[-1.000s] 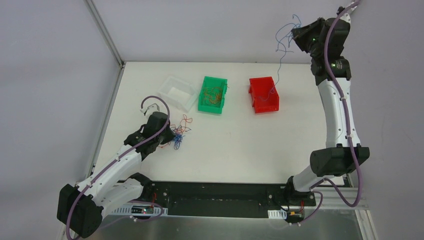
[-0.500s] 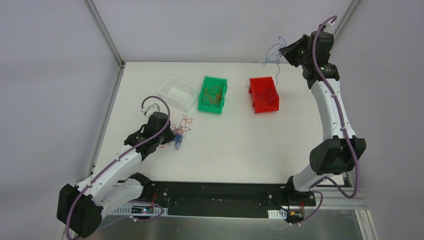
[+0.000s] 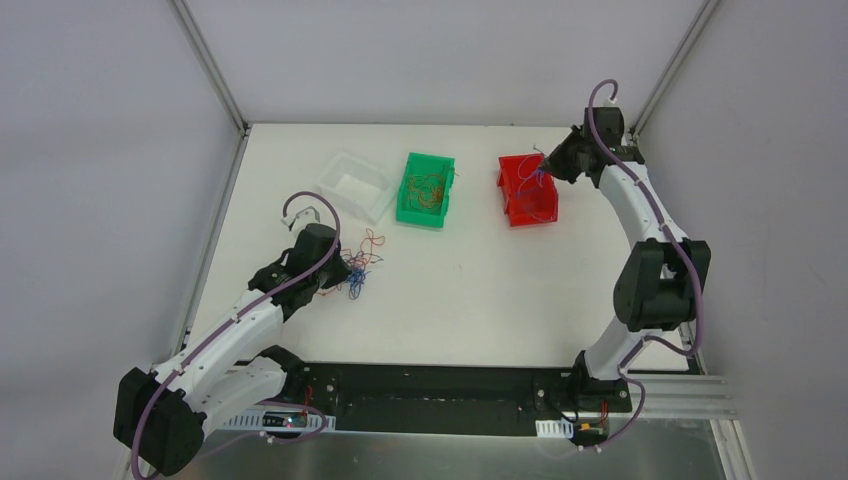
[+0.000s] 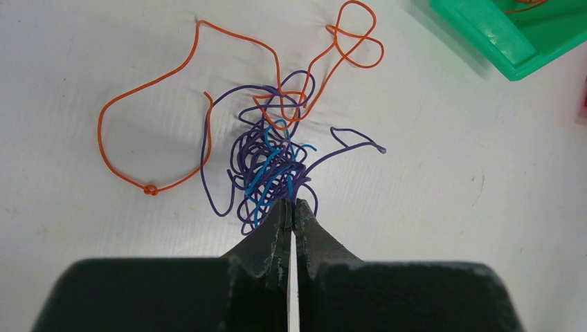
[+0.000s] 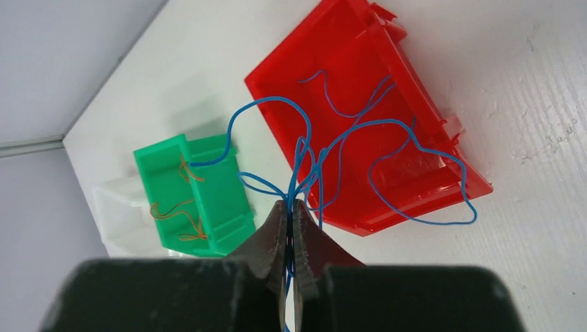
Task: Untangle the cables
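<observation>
A tangle of thin cables (image 4: 266,162), purple, blue and orange-red, lies on the white table left of centre (image 3: 358,268). My left gripper (image 4: 291,205) is shut on the near edge of the tangle (image 3: 343,270). An orange-red strand (image 4: 138,104) loops out to the left. My right gripper (image 5: 290,205) is shut on a blue cable (image 5: 387,128), held low over the red bin (image 5: 360,104), with loops hanging into it and over its rim. In the top view the right gripper (image 3: 545,160) is at the red bin's (image 3: 520,200) far right corner.
A green bin (image 3: 426,188) with orange-red wires stands left of the red bin; it also shows in the right wrist view (image 5: 201,194). A clear tray (image 3: 355,184) stands left of the green bin. The table's back edge and frame posts are close behind the bins.
My right arm has come down from high above the back right to the red bin, carrying the blue cable. The left arm and the tangle have not moved.
</observation>
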